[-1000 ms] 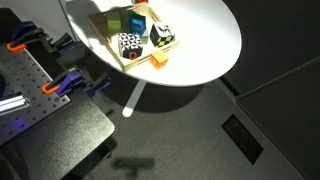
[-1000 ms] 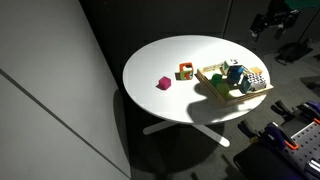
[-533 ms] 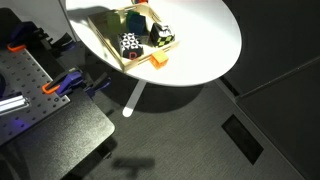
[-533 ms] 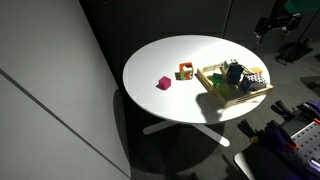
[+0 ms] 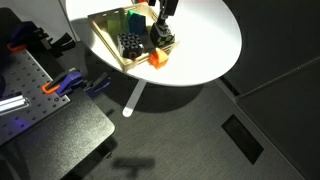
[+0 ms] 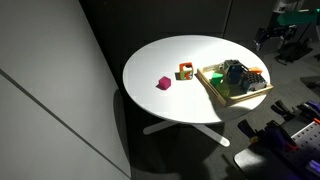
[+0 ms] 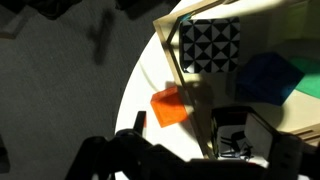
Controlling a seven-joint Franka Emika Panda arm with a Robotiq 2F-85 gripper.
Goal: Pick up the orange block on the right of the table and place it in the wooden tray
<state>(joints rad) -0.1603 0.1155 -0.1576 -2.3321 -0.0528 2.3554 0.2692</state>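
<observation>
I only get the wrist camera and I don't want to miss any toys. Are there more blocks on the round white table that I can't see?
Observer: Yes. A small pink block lies alone on the round white table, well apart from the shallow light-wood tray.
Operator: Is anything between them?
Observer: A small reddish piece with some green stands between the pink block and the tray.
Operator: What holds the table up?
Observer: White legs.

Black end effector (image 5: 160, 28) — matte, angular housing, dark and blurred in wrist view
</observation>
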